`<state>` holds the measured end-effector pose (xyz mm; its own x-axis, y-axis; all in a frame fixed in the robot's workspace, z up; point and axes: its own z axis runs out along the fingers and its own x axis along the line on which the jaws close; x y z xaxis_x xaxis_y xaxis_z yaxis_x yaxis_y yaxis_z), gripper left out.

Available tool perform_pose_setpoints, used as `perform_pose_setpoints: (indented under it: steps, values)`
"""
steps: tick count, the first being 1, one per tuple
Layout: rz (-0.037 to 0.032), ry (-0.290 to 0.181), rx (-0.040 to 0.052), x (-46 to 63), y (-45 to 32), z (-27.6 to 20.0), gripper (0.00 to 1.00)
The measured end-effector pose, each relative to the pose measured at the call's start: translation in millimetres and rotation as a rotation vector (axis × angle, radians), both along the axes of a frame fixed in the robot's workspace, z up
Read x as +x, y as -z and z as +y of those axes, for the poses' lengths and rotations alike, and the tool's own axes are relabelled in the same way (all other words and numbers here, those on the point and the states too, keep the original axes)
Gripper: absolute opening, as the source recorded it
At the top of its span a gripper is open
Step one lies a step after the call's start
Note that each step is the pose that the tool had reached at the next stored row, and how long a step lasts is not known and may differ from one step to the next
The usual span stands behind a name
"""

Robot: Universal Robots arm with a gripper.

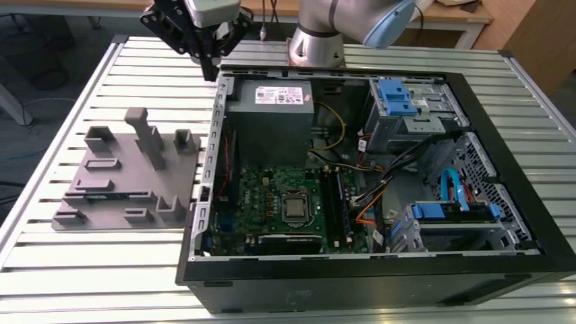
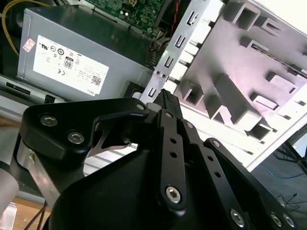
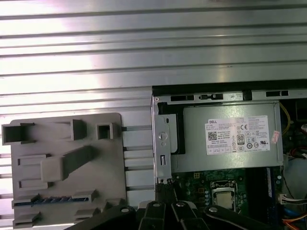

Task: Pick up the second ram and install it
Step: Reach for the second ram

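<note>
Pressed together on nothing, the gripper (image 1: pixel 212 71) tapered to one black tip and hung above the far corner of the computer case (image 1: pixel 360 287), well apart from the second ram (image 1: pixel 96 196). That ram sat in a long slot of the grey holder block (image 1: pixel 126 179), near the block's front edge, on the exterior view's left of the case. In the exterior view it read as a thin dark line with a bluish glint; the first wrist view drew it out as a strip (image 3: pixel 45 200) carrying a row of small squarish chips.

The holder was matte grey plastic, cut with rectangular pockets and raised with square posts. The second wrist view took it (image 2: pixel 225 57) at a slant, so the posts showed their sides. The first wrist view showed it (image 3: pixel 110 163) flat on, like a plan. It rested on a table (image 1: pixel 90 270) of ribbed, shiny aluminium slats.

Just beside it stood the open case, black outside and perforated bare steel within. The boxy grey power supply (image 1: pixel 270 128) with its white label appeared in both wrist views (image 2: pixel 72 62) (image 3: pixel 225 139). The exterior view added the green motherboard (image 1: pixel 270 196) and blue drive brackets (image 1: pixel 393 98).

In the second wrist view the gripper (image 2: pixel 165 95) loomed close, all bolted black links
</note>
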<state>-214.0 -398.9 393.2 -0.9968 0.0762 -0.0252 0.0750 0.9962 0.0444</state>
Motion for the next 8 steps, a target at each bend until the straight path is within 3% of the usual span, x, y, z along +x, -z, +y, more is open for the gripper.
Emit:
perform_pose_setpoints:
  steps: [8]
  values:
    - [0.0,0.0,0.0,-12.5,0.2,0.0,0.11]
